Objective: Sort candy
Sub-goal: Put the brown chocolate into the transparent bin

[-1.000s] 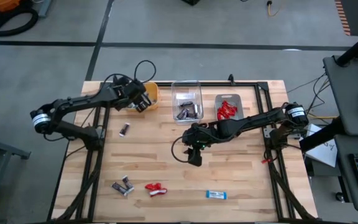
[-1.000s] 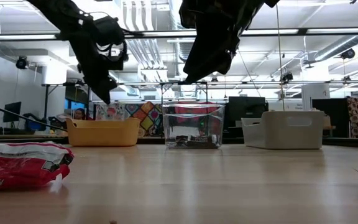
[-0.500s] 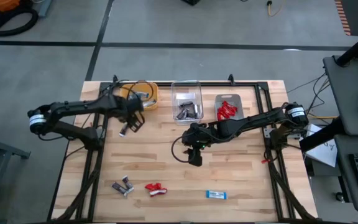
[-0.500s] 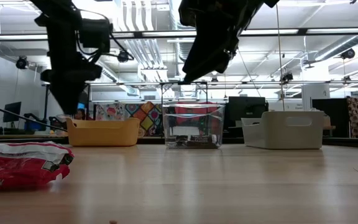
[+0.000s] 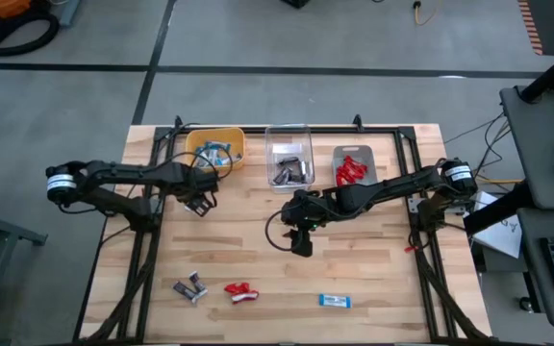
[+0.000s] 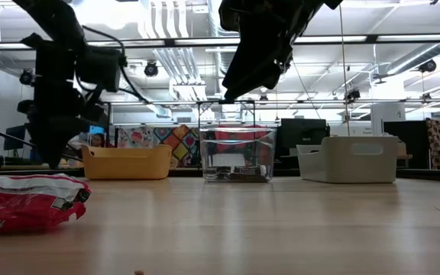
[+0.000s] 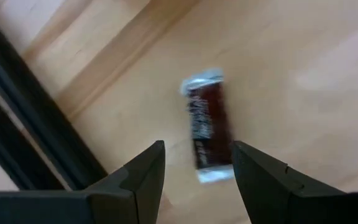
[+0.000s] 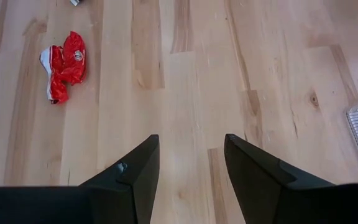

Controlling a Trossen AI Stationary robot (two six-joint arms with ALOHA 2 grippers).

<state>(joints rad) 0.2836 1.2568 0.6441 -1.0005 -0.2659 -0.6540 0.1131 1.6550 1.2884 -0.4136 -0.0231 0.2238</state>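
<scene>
The left gripper [image 5: 200, 203] has come away from the yellow bin [image 5: 227, 160] within the last second and now hangs low over a dark brown candy [image 7: 207, 131] lying on the table just in front of that bin. Its fingers are apart, with the candy between them but not yet gripped (the wrist view shows free wood on both sides). This looks like the start of the next pick. The right gripper [image 5: 301, 242] has stayed over the middle of the table, fingers apart and empty. More candy waits near the front edge: red [image 5: 239, 291], blue-and-white [image 5: 335, 301], brown [image 5: 190, 287].
</scene>
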